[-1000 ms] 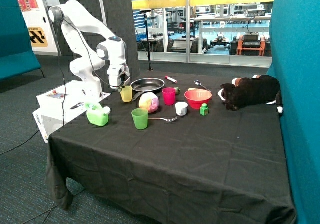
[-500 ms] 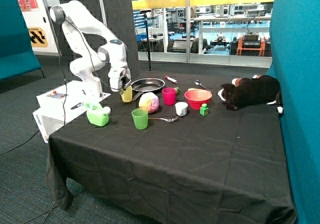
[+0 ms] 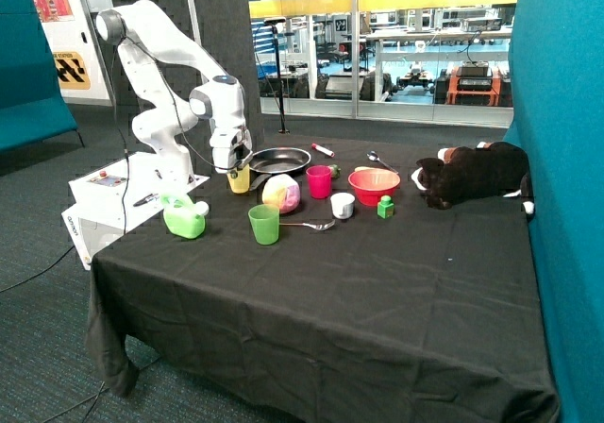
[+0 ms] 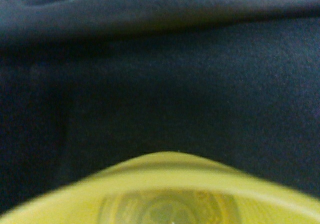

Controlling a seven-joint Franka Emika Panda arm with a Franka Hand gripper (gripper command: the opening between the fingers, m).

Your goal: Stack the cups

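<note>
While gripper [image 3: 237, 168] sits right at yellow cup [image 3: 239, 178] rim, finger state unreadable | frying pan [image 3: 278, 160] just beside | green cup [image 3: 264, 225], pink cup [image 3: 319, 181] well apart, unstacked | table edge [image 3: 142, 217] near

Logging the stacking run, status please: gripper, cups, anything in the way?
Gripper down at yellow cup, grip unconfirmed. Green cup and pink cup standing apart, nothing stacked. Pastel ball sits between the cups.
</note>
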